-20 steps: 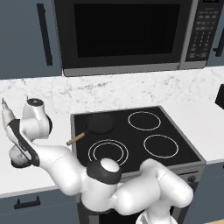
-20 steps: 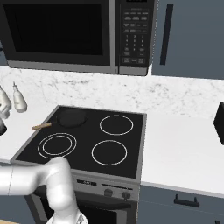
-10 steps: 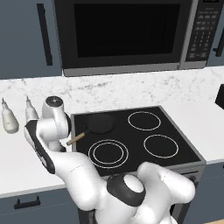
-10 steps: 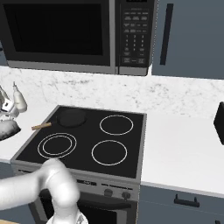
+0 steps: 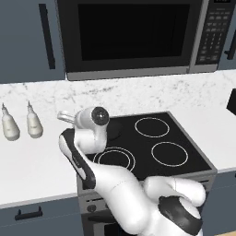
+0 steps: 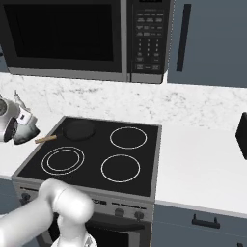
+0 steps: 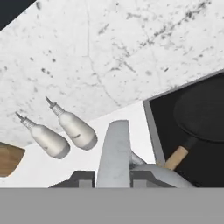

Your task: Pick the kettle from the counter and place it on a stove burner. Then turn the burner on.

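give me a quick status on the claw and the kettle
Claw shut on kettle handle, lifted by the stove's left edge. Not on a burner yet. Dark pan with wooden handle occupies the back-left burner.

Glossy white rounded arm segments with dark joint caps and bands.

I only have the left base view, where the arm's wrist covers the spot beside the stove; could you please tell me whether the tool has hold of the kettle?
Observer: Yes. In the hand view the tool is shut on the thin handle of the kettle.
Operator: Thank you. Where is the kettle relative to the stove?
Observer: In the right base view it sits just past the left edge of the stove, not over the glass.
Operator: Is anything close to it?
Observer: The wooden handle of the pan points toward it and ends close by.
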Robot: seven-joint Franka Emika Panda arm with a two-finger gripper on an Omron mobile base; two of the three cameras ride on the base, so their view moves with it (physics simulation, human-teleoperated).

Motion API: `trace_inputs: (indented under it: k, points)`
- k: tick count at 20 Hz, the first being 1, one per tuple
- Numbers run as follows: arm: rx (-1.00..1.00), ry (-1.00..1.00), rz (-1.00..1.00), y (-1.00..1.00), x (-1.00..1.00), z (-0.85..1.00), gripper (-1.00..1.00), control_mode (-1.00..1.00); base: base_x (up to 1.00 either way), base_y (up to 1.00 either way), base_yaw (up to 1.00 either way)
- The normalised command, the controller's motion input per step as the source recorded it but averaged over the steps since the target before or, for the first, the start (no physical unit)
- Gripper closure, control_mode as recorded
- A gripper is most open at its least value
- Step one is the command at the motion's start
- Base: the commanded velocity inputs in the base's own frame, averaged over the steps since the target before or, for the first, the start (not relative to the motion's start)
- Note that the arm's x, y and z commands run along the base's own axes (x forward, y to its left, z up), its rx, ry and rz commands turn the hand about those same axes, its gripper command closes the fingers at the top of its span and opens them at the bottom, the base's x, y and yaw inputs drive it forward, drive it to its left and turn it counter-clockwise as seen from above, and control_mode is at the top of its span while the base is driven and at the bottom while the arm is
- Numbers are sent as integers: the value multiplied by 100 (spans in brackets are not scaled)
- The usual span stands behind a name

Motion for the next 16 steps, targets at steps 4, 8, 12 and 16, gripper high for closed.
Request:
trace_inputs:
  k: [4,8,12,16]
  points:
    - [24,-23,-13,-100,0,55,100,-100,0,0,0]
    - [22,-20,-13,-100,0,42,100,-100,0,0,0]
    - [16,-12,-12,-100,0,42,100,-100,0,0,0]
    - [12,-1,-11,-100,0,34,100,-100,0,0,0]
